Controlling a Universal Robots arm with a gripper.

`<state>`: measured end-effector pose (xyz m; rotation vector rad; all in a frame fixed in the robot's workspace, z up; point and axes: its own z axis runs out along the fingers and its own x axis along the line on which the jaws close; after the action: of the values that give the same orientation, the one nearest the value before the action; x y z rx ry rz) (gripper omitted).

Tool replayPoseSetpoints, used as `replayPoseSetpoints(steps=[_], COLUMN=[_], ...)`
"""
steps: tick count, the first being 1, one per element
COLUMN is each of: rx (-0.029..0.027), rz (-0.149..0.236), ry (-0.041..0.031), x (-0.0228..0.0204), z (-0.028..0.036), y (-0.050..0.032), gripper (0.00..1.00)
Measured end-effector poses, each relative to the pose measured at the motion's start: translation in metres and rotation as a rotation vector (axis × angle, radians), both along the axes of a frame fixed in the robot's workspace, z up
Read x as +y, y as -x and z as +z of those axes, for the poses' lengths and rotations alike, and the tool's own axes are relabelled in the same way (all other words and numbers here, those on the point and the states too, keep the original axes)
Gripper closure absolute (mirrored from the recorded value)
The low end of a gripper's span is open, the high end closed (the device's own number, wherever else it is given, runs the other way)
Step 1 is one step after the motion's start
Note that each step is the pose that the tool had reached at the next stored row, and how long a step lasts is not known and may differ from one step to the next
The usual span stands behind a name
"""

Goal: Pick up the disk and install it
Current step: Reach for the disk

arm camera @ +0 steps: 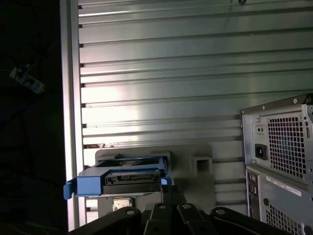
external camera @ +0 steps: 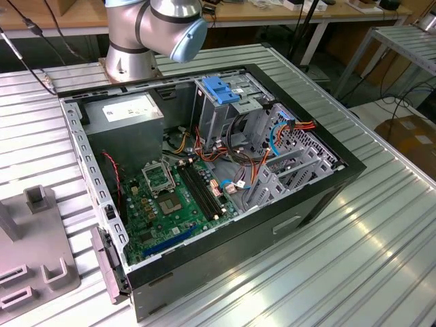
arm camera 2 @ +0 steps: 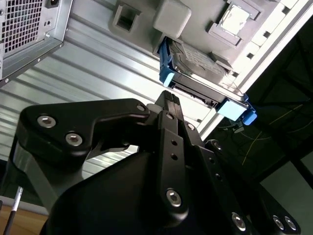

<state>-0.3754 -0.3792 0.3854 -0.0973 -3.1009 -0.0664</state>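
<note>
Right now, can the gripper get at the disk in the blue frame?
Probably yes. In both wrist views the gripper points at the disk, which sits exposed on the grey fixture with nothing between them; its jaws look shut, though.

A ribbed aluminium table (external camera: 361,259) is shown. An open desktop computer case (external camera: 300,218) is laid on its side at the middle. A grey plastic fixture plate (external camera: 41,269) is set near it, at the exterior view's left. The robot arm's base (external camera: 129,65) is mounted at the far edge.
</note>
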Motion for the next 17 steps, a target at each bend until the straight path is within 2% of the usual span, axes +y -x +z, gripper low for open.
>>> replayPoseSetpoints(steps=[17], rx=[0.0001], rz=[0.0], ry=[0.0], x=[0.0], z=[-0.0003], y=[0.0465], gripper=[0.9])
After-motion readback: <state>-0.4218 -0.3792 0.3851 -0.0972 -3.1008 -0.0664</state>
